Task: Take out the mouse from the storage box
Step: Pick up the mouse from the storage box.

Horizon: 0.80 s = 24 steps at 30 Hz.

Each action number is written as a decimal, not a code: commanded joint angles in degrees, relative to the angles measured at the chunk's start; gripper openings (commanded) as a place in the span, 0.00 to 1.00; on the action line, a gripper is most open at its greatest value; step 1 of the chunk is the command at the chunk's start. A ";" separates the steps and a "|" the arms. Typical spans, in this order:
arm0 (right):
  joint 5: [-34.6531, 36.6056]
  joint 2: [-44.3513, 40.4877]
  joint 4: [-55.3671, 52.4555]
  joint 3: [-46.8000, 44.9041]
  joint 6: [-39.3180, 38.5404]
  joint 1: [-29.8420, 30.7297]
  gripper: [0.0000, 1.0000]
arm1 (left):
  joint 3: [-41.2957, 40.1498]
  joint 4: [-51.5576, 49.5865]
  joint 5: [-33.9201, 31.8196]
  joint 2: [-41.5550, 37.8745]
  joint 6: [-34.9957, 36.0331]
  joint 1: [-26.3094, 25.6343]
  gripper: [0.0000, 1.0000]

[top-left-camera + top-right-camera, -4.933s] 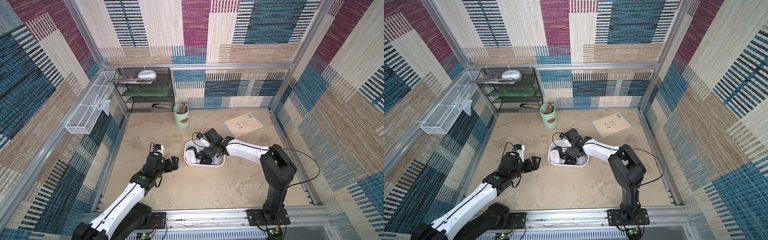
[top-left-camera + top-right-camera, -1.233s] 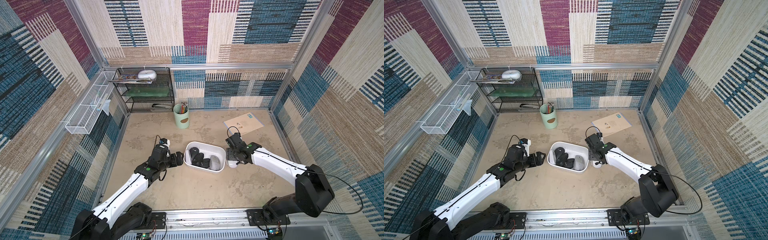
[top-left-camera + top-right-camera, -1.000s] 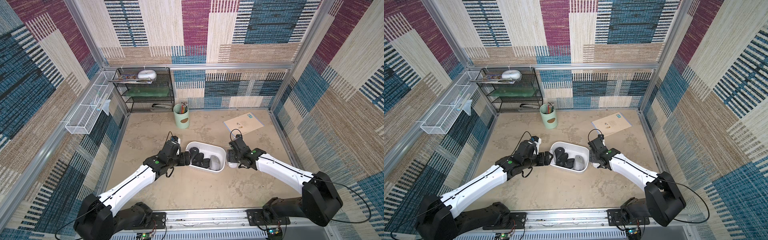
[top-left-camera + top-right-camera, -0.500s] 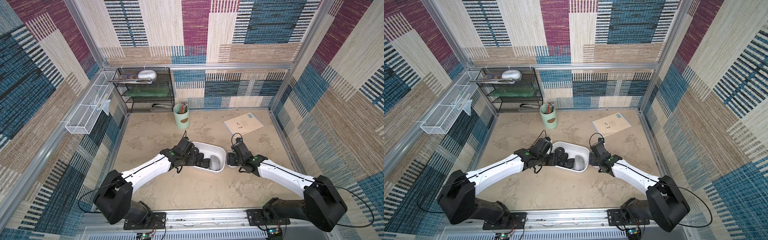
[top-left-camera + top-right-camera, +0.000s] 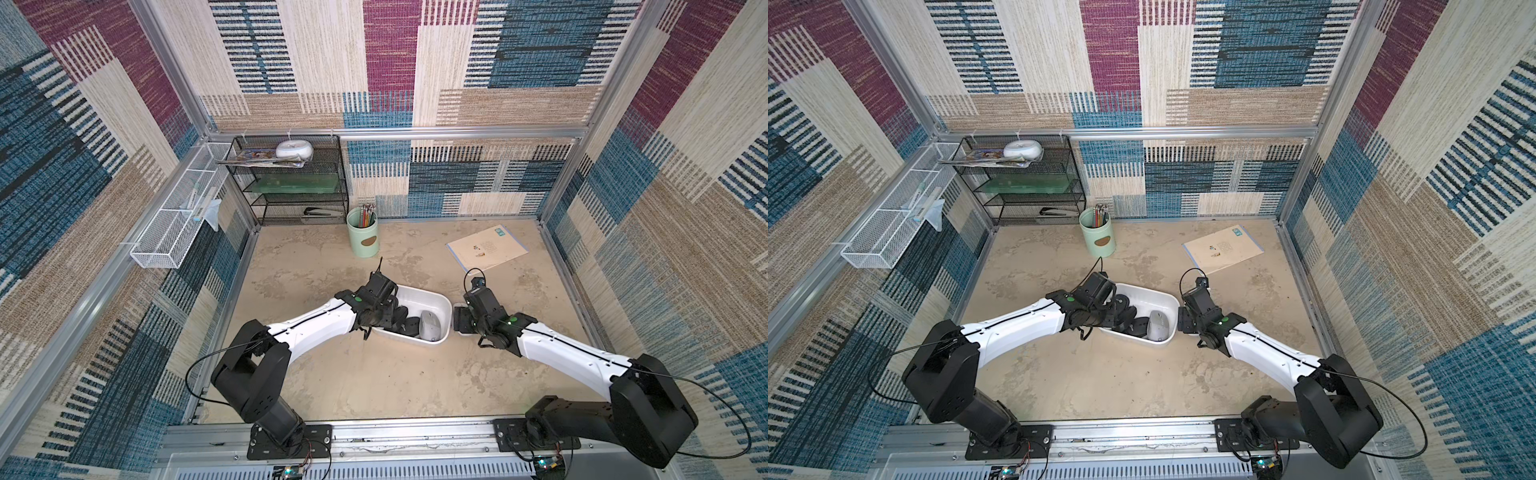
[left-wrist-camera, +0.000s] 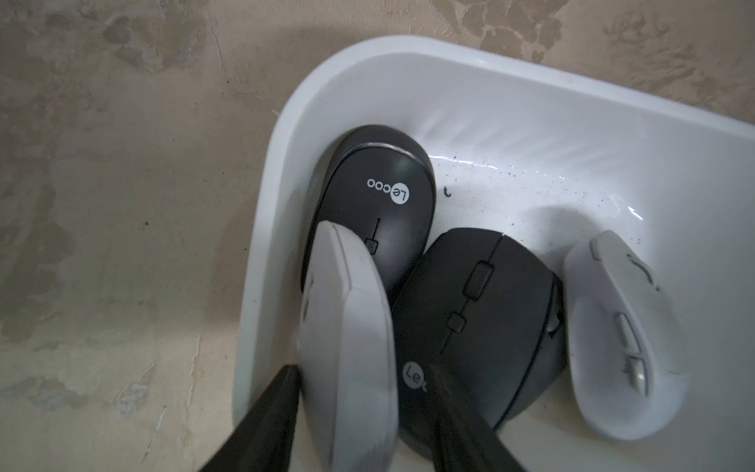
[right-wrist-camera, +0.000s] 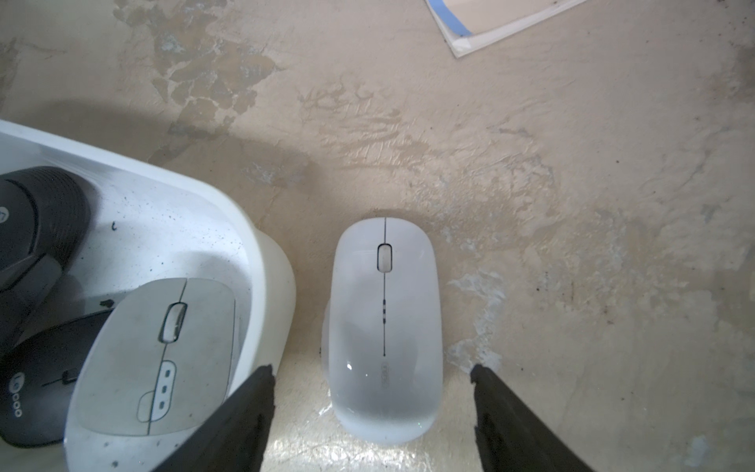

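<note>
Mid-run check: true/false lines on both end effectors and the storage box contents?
1. The right end effector is open, straddling a white mouse on the table. True.
2. That mouse lies inside the tub. False: it lies outside the storage box, beside its wall.
3. The box holds only black mice. False: with the black Lecoo mouse are a grey-white mouse and an on-edge white mouse.
4. The left end effector is in the box, fingers either side of the on-edge white mouse. True.
</note>
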 commanded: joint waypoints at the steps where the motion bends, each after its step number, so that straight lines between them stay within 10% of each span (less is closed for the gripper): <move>1: -0.11 -0.18 1.13 -0.10 -0.08 0.11 0.79 | 1.71 -4.17 -2.65 2.06 -0.19 -0.25 0.54; 24: -0.09 -1.93 0.66 -0.53 -0.50 0.04 0.79 | 7.73 -7.18 -5.62 3.99 0.79 -1.40 0.22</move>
